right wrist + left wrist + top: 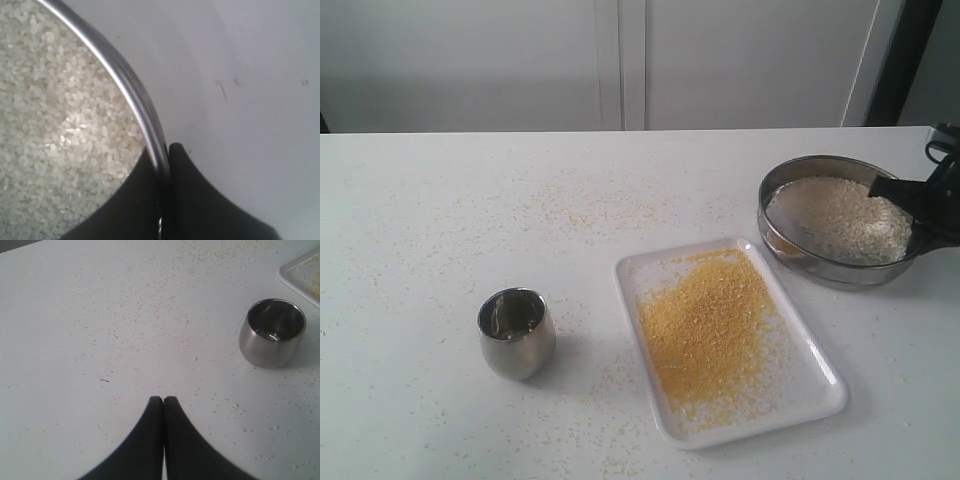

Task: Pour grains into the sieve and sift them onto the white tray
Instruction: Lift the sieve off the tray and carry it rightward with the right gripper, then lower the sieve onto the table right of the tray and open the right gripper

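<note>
While the sieve (pixel 840 272) sits low at the far right of the white table (pixel 430 210), the right gripper (pixel 162 151) is clamped on its steel rim. One black finger is inside above the mesh, and the other is outside against the wall. Whether the sieve rests on the table or hangs just off it cannot be told. The right arm (pixel 942 195) enters from the right edge of the exterior view and reaches roughly level toward the sieve; only its wrist end shows.

Pale rice-like grains (pixel 835 218) cover the sieve's mesh, lying right beside and beneath the inner finger. Nearer the camera and leftward from this gripper, close to the sieve but apart from it, lies the white tray (pixel 817 392). On the tray is a broad spread of yellow meal (pixel 705 330).

Farther left of the tray, a small steel cup (pixel 272 332) stands upright with no grains visible inside. The left gripper (pixel 163 401) hovers over the bare table with its fingers pressed together, grasping nothing. The cup stands ahead of it and well apart. Sparse crumbs (pixel 590 205) dot the tabletop.
</note>
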Robot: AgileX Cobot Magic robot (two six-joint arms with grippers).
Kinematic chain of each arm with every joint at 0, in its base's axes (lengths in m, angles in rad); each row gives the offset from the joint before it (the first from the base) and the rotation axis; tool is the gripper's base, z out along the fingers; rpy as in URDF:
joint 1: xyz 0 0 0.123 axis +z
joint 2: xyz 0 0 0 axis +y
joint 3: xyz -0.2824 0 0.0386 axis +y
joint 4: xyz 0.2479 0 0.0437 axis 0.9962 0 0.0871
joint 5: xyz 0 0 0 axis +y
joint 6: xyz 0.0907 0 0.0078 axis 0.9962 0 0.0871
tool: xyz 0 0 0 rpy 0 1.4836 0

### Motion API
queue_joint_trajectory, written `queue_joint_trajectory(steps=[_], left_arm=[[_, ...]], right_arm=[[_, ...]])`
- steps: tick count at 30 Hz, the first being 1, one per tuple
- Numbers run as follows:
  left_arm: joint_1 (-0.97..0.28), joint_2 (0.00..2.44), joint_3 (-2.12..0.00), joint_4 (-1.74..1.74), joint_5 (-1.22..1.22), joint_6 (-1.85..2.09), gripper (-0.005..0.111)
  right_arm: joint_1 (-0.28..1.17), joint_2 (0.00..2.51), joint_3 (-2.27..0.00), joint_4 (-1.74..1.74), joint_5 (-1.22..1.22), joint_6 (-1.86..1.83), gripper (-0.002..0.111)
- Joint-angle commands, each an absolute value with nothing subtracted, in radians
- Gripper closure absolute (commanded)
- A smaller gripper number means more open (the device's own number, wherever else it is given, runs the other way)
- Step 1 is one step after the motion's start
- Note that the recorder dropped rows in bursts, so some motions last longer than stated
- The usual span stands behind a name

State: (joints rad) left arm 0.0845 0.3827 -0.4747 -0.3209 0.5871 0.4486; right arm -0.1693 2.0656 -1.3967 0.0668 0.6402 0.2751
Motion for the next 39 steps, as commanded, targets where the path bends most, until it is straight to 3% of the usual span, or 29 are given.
queue_joint_trajectory(steps=[1,8,11,17,20,39], left_arm=[[0.078,0.378,-0.471,-0.33,0.597,0.448,0.107],[0.078,0.378,-0.471,-0.33,0.597,0.448,0.107],[0.078,0.378,-0.471,-0.33,0.597,0.448,0.107],[0.078,0.378,-0.471,-0.33,0.597,0.448,0.107],[0.078,0.378,-0.471,-0.33,0.597,0.448,0.107],[0.078,0.378,-0.471,-0.33,0.597,0.448,0.107]], right_arm=[[-0.173,2.063,-1.408,0.076,0.626,0.285,0.108],[-0.173,2.074,-1.408,0.074,0.646,0.285,0.107],[-0.173,2.074,-1.408,0.074,0.646,0.285,0.096],[-0.173,2.074,-1.408,0.074,0.648,0.293,0.065],[-0.173,2.074,-1.408,0.074,0.657,0.293,0.057],[-0.173,2.01,-1.408,0.076,0.713,0.293,0.057]])
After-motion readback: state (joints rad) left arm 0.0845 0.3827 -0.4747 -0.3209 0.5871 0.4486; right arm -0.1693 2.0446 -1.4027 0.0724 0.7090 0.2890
